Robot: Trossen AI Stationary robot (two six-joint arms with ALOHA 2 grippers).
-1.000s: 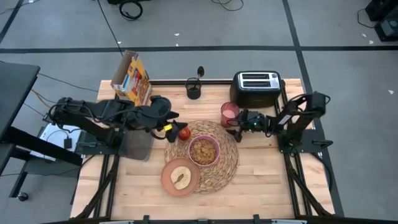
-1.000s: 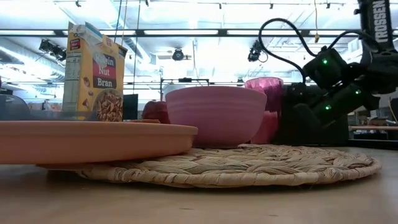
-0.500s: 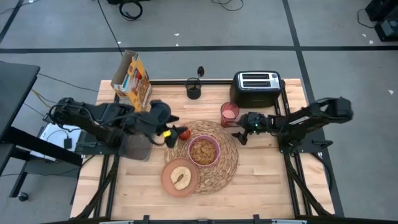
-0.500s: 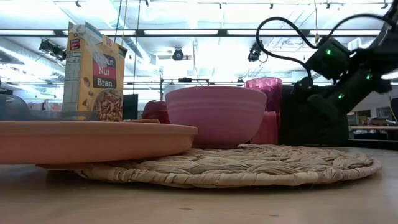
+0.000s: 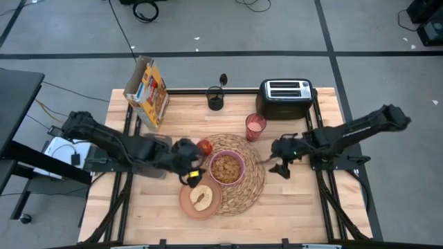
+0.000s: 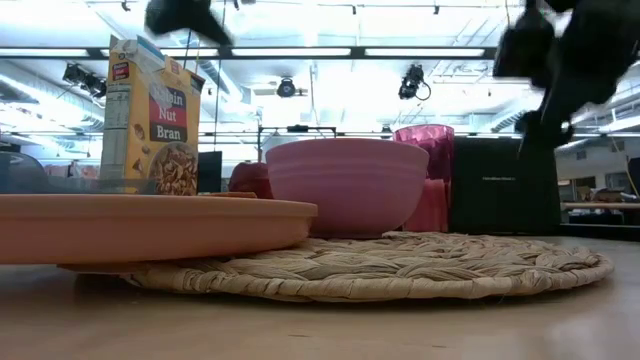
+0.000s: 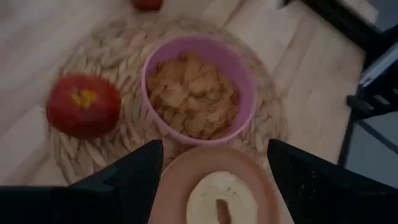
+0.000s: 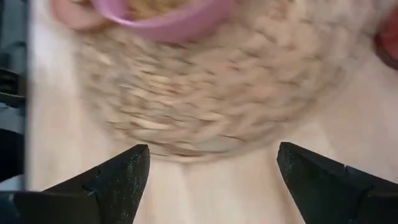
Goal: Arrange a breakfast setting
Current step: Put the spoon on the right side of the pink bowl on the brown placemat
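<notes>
We look down on a pale wooden table (image 5: pixel 297 200) standing on a grey floor, with a black toaster (image 5: pixel 285 97) near its far right corner and a yellow-and-blue cereal box (image 5: pixel 147 90) near its far left corner. At the middle of the table lies the round woven placemat (image 5: pixel 243 185), and on it sits the pink bowl (image 5: pixel 226 167), filled with cereal flakes. The small red apple (image 5: pixel 204 146) rests on the mat's far left edge, and the translucent pink cup (image 5: pixel 255 126) stands just beyond the mat's far right rim. The salmon-brown plate (image 5: pixel 188 201) overlaps the mat's near left edge and carries what looks like a bagel half (image 5: pixel 202 198) with a hole in it, though we see it poorly. The left gripper (image 5: pixel 190 176) hangs above the plate's far edge, fingers spread, holding nothing. The right gripper (image 5: pixel 277 166) hovers just beside the mat's right edge, fingers wide apart and empty.
</notes>
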